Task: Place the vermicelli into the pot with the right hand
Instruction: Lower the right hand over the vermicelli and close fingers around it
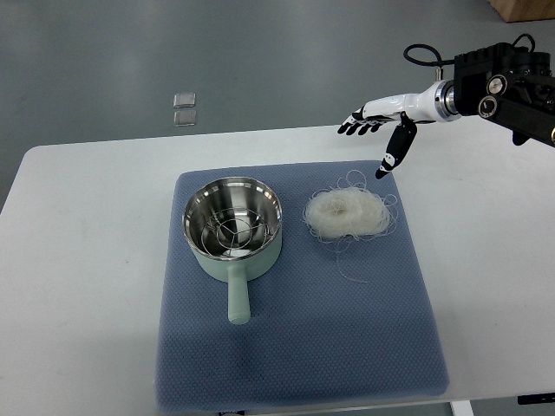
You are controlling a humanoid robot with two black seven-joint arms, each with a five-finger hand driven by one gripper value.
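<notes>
A round nest of white vermicelli lies on the blue mat, right of centre, with loose strands around it. A pale green pot with a steel inside stands on the mat to the left of the vermicelli, its handle pointing toward the near edge. The pot holds no vermicelli. My right hand comes in from the right edge and hovers above and behind the vermicelli, fingers spread and empty, thumb pointing down. The left arm does not show.
The mat lies on a white table. Two small clear squares lie on the grey floor beyond the table's far edge. A brown box corner shows at the top right.
</notes>
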